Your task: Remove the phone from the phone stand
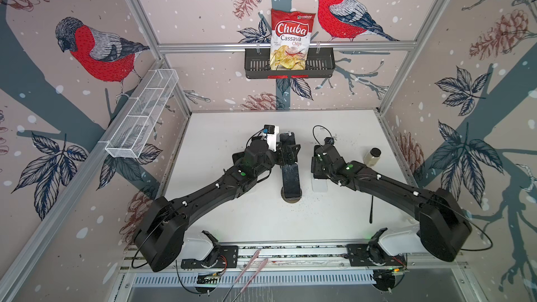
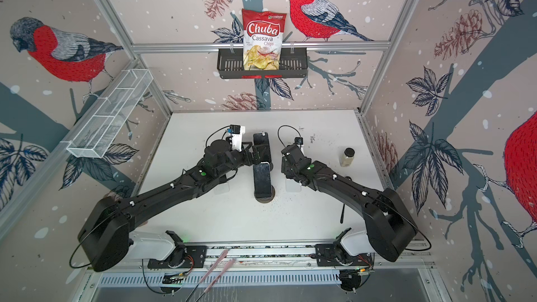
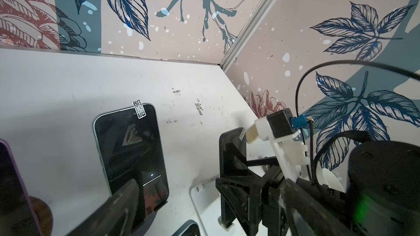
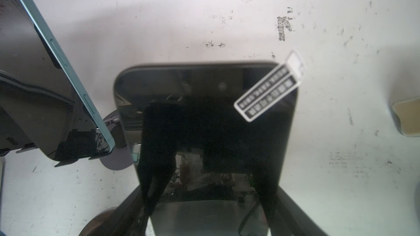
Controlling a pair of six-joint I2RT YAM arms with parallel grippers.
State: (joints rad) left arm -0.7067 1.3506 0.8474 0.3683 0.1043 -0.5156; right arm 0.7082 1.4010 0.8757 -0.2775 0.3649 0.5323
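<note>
Nearest the lens, a metal rail point(image 1: 290, 249) along the front edge, both arm bases bolted to it, two pink sticks point(image 1: 250, 263) slanting across. Beyond, a white desk point(image 1: 226, 129), scuffed and peppered with dark specks and smudges. Around it, an aluminium frame and wallpaper of red-breasted birds, pine cones and leaves. On the back wall, a black basket point(image 1: 322, 65) hung from a rail, a chip bag point(image 1: 292, 39) upright inside; on the left wall, a white mesh tray point(image 1: 142, 114). At mid-desk, a purple-edged phone point(image 1: 291, 180) leaning on a round brown base point(image 1: 292, 200); behind it, a teal-edged phone point(image 3: 129, 146) on a grey stand point(image 4: 116, 162). At that teal-edged phone, the left pincer point(image 1: 288, 151) spread wide, contact impossible to judge. To the right, a black phone point(image 4: 204, 80) with a corner sticker, upright on its pale stand point(image 3: 200, 191). Around that black phone, the right pincer point(image 3: 231, 175), one finger at either side; pressing or merely near, cannot tell. Farther right, a small dark-lidded jar point(image 1: 372, 156), well apart.
</note>
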